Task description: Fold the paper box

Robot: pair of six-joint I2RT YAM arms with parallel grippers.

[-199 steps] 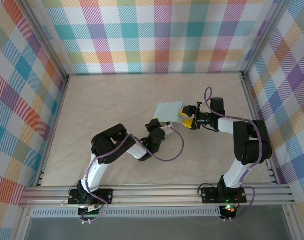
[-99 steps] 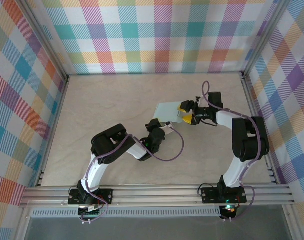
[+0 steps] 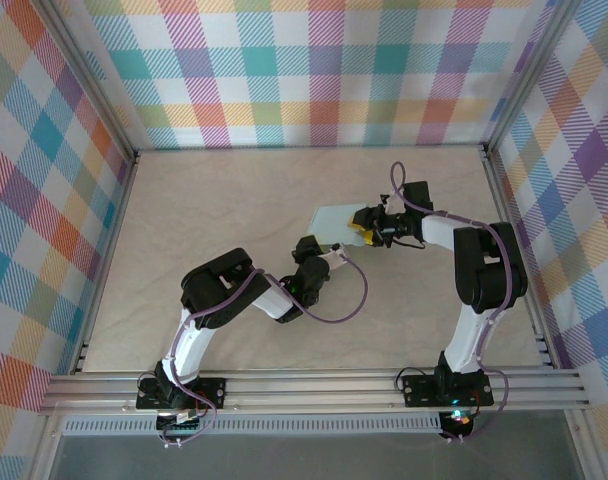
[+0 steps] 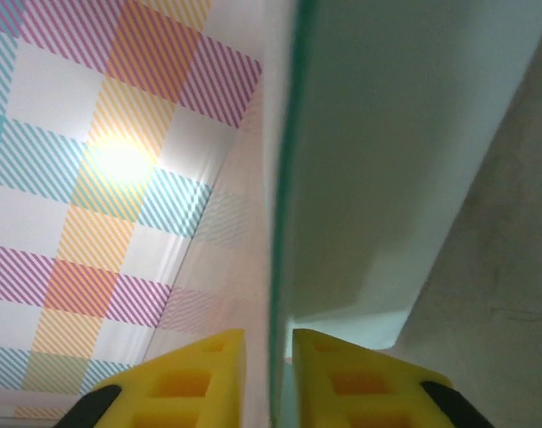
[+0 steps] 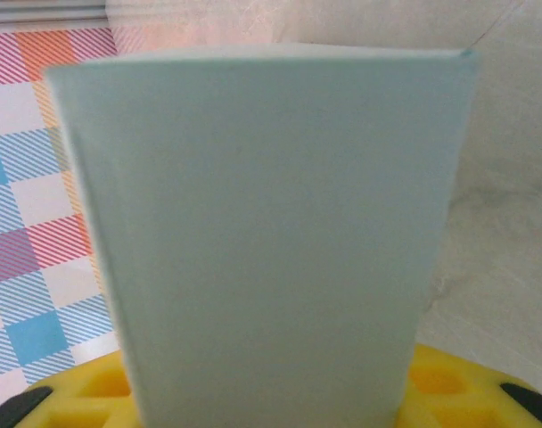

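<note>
The paper box (image 3: 336, 220) is a small flat mint-green rectangle, held tilted a little above the table's middle. My left gripper (image 3: 331, 248) is at its near lower edge. In the left wrist view the two yellow fingers (image 4: 200, 374) are slightly open around the thin card edge (image 4: 282, 223), and the box's underside (image 4: 387, 152) rises to the right. My right gripper (image 3: 362, 228) is at the box's right end. In the right wrist view the box's broad face (image 5: 262, 232) hides the gap, and yellow fingers (image 5: 467, 392) show wide apart at either side of it, holding the box.
The beige table (image 3: 214, 210) is ringed by plaid walls (image 3: 314, 70) and aluminium posts (image 3: 504, 190). A rail (image 3: 314, 385) crosses the near edge by the arm bases. A purple cable (image 3: 354, 300) loops off the left arm.
My right gripper has moved a little left and closed on the box's right end. The left arm and the box have stayed put.
</note>
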